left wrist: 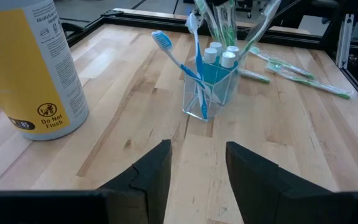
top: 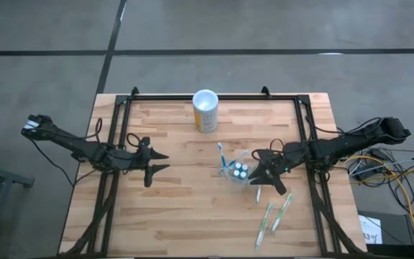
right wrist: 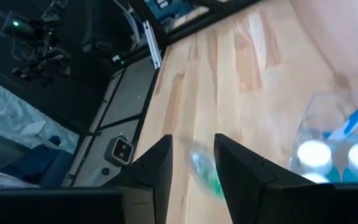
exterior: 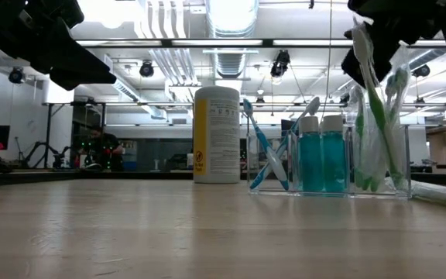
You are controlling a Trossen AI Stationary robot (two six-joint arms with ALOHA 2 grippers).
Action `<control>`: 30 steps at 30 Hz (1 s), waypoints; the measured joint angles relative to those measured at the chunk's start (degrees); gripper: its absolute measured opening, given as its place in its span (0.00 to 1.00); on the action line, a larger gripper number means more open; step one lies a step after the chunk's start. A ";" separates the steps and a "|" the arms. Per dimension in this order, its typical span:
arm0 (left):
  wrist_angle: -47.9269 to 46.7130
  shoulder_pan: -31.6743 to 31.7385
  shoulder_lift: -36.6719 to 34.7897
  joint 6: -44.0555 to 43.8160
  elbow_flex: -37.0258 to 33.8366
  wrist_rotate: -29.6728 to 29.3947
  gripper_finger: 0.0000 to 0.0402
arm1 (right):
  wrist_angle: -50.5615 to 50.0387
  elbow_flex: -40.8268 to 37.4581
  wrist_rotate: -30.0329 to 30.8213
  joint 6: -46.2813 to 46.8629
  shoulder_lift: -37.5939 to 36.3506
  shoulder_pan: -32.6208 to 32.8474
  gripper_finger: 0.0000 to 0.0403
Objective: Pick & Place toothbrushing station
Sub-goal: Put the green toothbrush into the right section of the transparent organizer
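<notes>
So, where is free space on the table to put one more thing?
Bare wood lies between the left gripper and the clear holder, and along the near edge. It is crowded around the holder: right gripper, loose toothbrushes.

One clear toothbrushing station (left wrist: 194, 106) stands on the wood, and one yellow canister (left wrist: 30, 68) stands well apart from it. Inside the station are two blue toothbrushes (left wrist: 166, 46) and at least three small white-capped bottles (left wrist: 229, 59). Three wrapped green toothbrushes (left wrist: 316, 84) lie flat on the table just beside the station, and more green brushes (exterior: 378, 116) rise at its edge, too overlapped to count.
</notes>
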 joint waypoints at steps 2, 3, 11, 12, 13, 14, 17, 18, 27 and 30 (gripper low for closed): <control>0.00 0.01 -0.01 0.00 0.01 -0.01 0.39 | 0.02 0.61 0.72 -1.58 0.00 0.00 0.29; 0.01 0.00 -0.01 0.00 0.00 0.00 0.39 | 0.02 0.96 0.87 -2.60 0.00 -0.02 0.29; 0.00 0.01 0.00 0.00 0.01 0.01 0.39 | -0.75 5.05 9.48 -8.80 -0.36 0.13 0.35; 0.00 0.00 0.00 0.01 0.01 0.00 0.39 | -2.25 6.08 11.64 -9.55 -0.59 0.13 0.36; 0.02 0.01 -0.01 0.00 0.01 0.01 0.39 | -4.18 7.27 13.91 -10.36 -0.78 0.20 0.36; 0.00 -0.01 0.01 0.00 0.01 0.01 0.39 | -6.67 8.61 16.08 -10.66 -0.89 0.27 0.36; 0.00 -0.01 -0.01 0.01 -0.01 0.00 0.39 | -16.98 13.31 21.82 -12.08 -1.32 0.27 0.35; 0.00 0.00 0.01 0.02 0.01 0.00 0.39 | -20.22 15.07 23.42 -12.51 -1.50 0.26 0.34; 0.00 0.00 0.01 0.00 0.00 0.00 0.39 | -43.76 27.97 30.40 -10.20 -4.94 0.94 0.34; 0.00 0.01 -0.01 0.00 0.01 0.01 0.39 | -50.24 29.70 32.26 -3.78 -6.64 2.19 0.36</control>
